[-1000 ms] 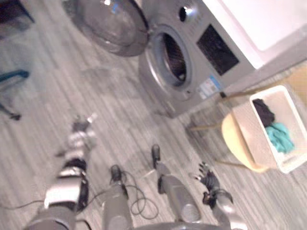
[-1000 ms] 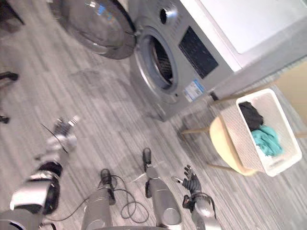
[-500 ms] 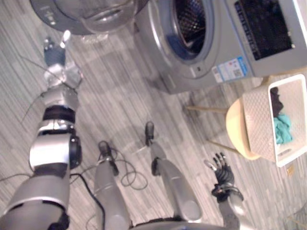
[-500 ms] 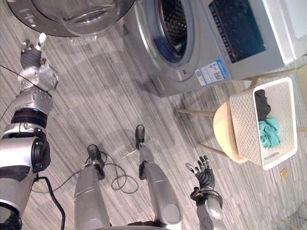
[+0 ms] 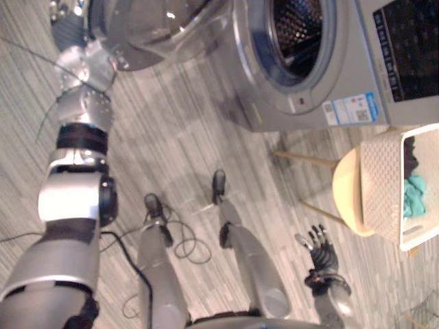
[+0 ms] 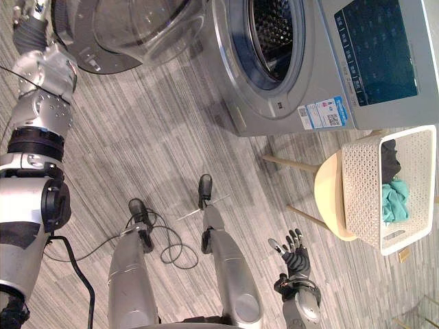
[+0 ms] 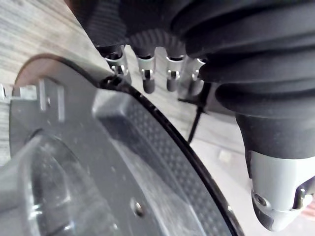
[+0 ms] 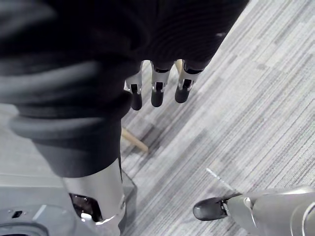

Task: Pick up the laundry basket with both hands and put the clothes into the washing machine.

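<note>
Floor (image 6: 158, 137): grey striped planks across the room.
Washing machine (image 6: 274, 103): silver front-loader with a dark panel on its front face; the drum opening (image 6: 271, 31) is uncovered.
Door (image 6: 130, 34): swung wide open to the robot's left of the drum, a clear bowl set in a dark ring.
Laundry basket (image 6: 360, 185): white, perforated, sitting on a round wooden stool (image 6: 328, 199) just beside the washing machine, well apart from both hands.
Clothes: a dark piece (image 6: 389, 161) and a teal piece (image 6: 392, 202) lie inside the basket.
Left hand (image 6: 31, 31): raised at the door's outer rim; its fingers (image 7: 147, 81) are loosely straight right at the dark edge and grip nothing.
Right hand (image 6: 296, 259): low over the floor, fingers (image 8: 157, 93) spread and straight, empty.
</note>
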